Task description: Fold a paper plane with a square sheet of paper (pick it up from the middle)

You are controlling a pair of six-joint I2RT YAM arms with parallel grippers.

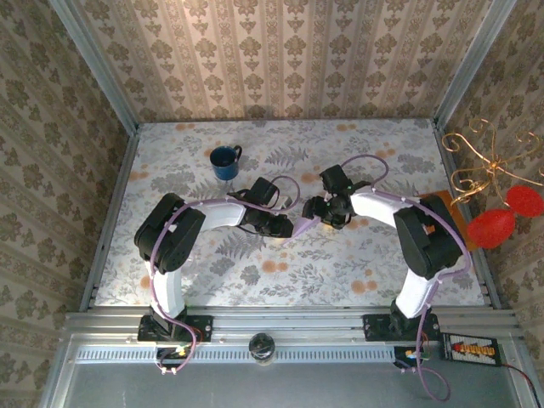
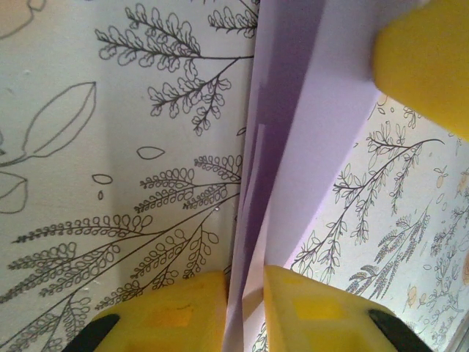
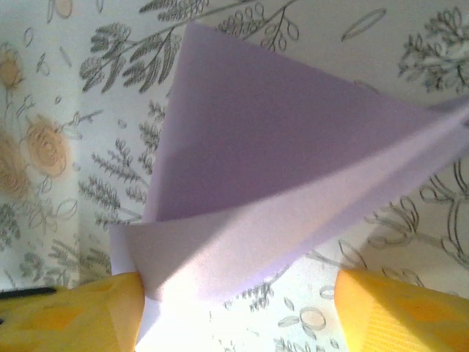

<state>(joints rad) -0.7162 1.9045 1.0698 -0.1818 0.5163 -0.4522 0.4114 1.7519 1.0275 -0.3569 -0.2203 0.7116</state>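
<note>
Lilac paper sheet (image 3: 278,169), creased into a folded wedge, over the middle of the table (image 1: 340,276), well apart from every edge. My left gripper (image 2: 245,312) pinches its folded layers. My right gripper (image 3: 234,308) stands wide, with the sheet between its fingers, touching one. Blue mug (image 1: 225,162) sits nearer the far edge.

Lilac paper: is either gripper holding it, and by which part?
The left gripper pinches the folded lilac paper by its stacked layers; the right gripper stands open.

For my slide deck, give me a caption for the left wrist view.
Left gripper pinching the folded lilac paper over the floral table.
</note>
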